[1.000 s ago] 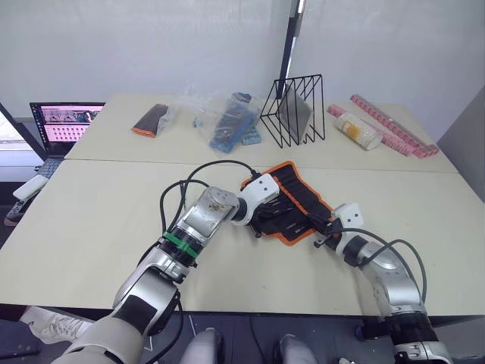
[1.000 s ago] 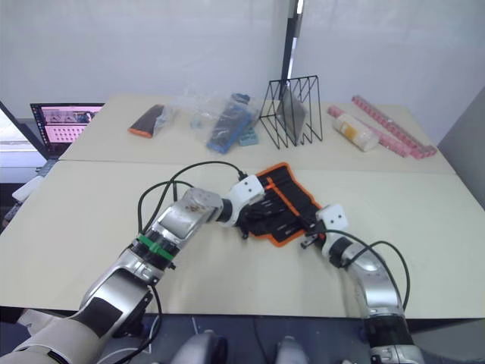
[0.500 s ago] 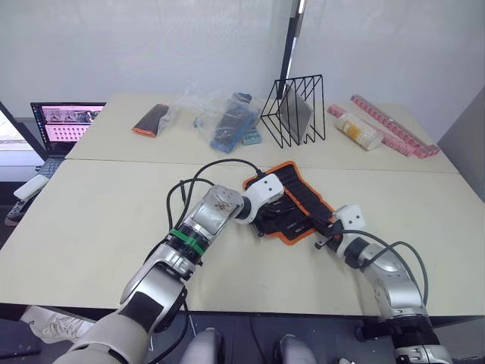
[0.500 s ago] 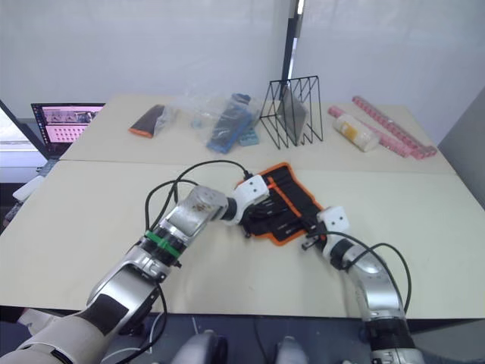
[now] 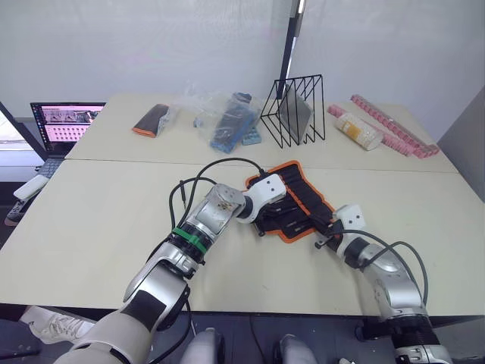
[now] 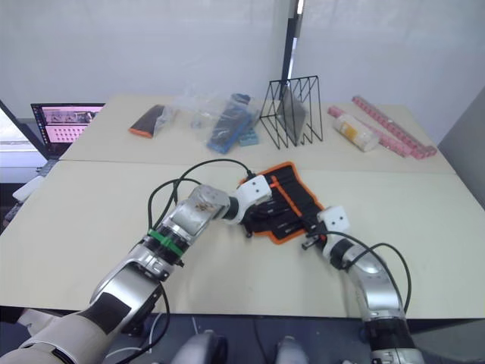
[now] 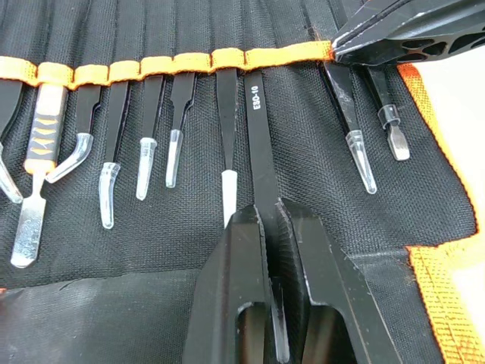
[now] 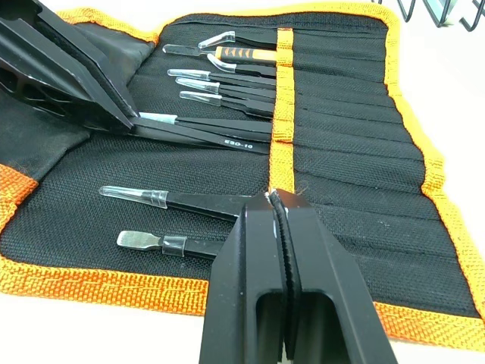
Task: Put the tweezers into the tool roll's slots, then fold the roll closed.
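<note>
Tool roll found lying open and flat on the front table, near mid-table, orange edge trim outward and an orange stitched band crossing the row of slots. Left gripper positioned over the roll's inner face, fingers clamped on one black tweezer marked with small white lettering, its far end at or just under the orange band; whether fully seated in the slot cannot be told. Other tweezers noted already in slots beside it, clear tip caps pointing toward the roll's flap; an orange-and-black handled tool sits in a slot further along the same row. Two more capped tools lie in slots nearer the roll's end, close to the right gripper. Right gripper fingers pressed together at the orange band; nothing distinct visible between them beyond the fabric, so grip on the roll not confirmed. In the head views, right gripper seen at the roll's near right corner, left gripper on its left portion. Behind, on the rear table: black wire rack, clear plastic bags with blue items, small black-and-orange pouch, white cylindrical container, pink strips. Laptop at far left, screen lit.
</note>
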### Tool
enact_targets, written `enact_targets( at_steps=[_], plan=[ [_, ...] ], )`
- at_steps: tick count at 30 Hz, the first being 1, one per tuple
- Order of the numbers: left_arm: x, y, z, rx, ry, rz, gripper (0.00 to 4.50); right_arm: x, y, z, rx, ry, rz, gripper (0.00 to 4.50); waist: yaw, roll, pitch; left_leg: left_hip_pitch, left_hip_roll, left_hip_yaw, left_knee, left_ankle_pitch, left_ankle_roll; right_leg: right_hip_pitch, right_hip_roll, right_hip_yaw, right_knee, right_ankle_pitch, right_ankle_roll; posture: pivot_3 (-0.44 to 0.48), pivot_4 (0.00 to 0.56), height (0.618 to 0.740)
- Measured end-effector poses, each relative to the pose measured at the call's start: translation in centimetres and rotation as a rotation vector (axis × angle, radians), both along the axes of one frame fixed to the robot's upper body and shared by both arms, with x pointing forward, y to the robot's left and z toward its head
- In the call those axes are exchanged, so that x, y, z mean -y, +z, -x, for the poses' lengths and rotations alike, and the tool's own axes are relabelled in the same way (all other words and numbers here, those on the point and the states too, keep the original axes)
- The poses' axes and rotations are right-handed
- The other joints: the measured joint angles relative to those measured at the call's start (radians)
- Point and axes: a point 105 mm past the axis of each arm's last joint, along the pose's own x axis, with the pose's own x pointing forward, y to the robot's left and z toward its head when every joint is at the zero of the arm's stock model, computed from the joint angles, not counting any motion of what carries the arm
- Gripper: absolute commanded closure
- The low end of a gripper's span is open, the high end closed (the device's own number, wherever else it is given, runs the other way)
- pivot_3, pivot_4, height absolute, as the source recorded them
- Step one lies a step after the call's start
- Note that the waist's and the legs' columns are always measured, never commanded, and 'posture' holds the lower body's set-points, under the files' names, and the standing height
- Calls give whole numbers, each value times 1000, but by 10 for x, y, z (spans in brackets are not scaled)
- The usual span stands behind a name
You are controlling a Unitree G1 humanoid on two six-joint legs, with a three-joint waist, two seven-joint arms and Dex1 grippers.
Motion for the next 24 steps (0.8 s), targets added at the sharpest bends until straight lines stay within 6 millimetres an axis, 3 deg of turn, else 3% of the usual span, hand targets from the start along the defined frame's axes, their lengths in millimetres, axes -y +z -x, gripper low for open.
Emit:
enact_targets(
  at_steps=[24],
  plan=[
    [17,-4,-1,19,-17,3,4488,1,-1,-1,-2,-6,0,4500,2,0,0,0,-1,0,2,0,1,0,0,0,2,0,0,0,150,685]
  ],
)
